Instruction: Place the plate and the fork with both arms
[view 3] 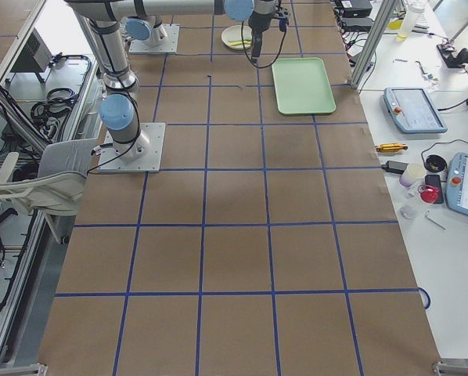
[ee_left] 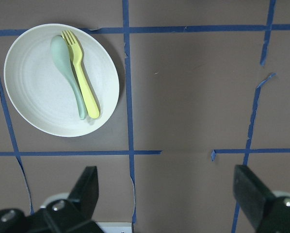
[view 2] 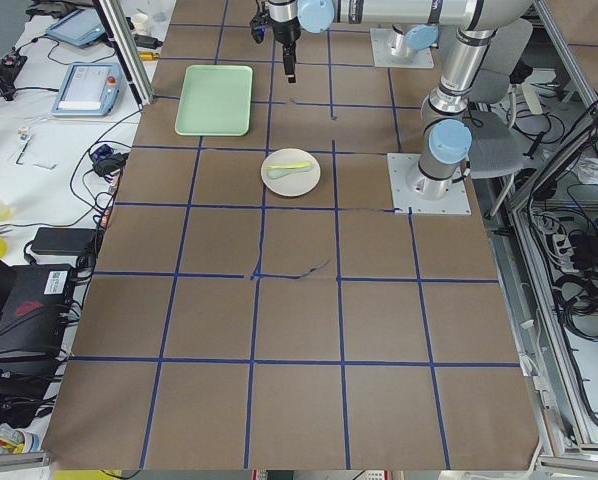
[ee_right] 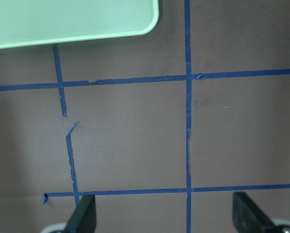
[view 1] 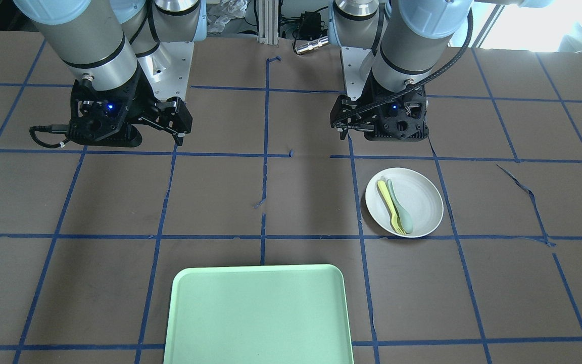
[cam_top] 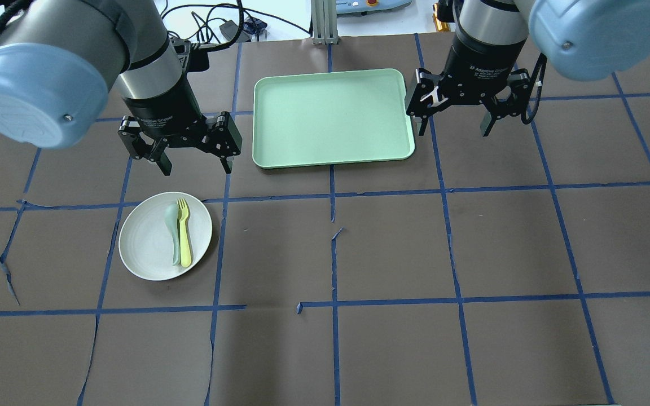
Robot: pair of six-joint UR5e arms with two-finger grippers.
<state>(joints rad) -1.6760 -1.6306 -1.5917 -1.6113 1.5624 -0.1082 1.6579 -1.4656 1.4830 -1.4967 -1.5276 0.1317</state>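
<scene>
The off-white plate (cam_top: 143, 243) lies on the table's left half; it also shows in the front view (view 1: 423, 198) and the left wrist view (ee_left: 38, 94). The pale-yellow fork (cam_top: 184, 232) (view 1: 388, 204) (ee_left: 84, 78) lies on it beside a grey-green spoon (cam_top: 174, 234). My left gripper (cam_top: 196, 166) (view 1: 382, 132) (ee_left: 167, 194) is open and empty, raised just beyond the plate's far edge. My right gripper (cam_top: 453, 129) (view 1: 127, 137) (ee_right: 167, 216) is open and empty, raised beside the tray's right edge.
A rectangular mint-green tray (cam_top: 330, 115) (view 1: 258, 313) (ee_right: 72, 22) lies at the table's far middle, between the two grippers. The brown table cover has blue tape grid lines, some torn. Cables and devices lie beyond the far edge.
</scene>
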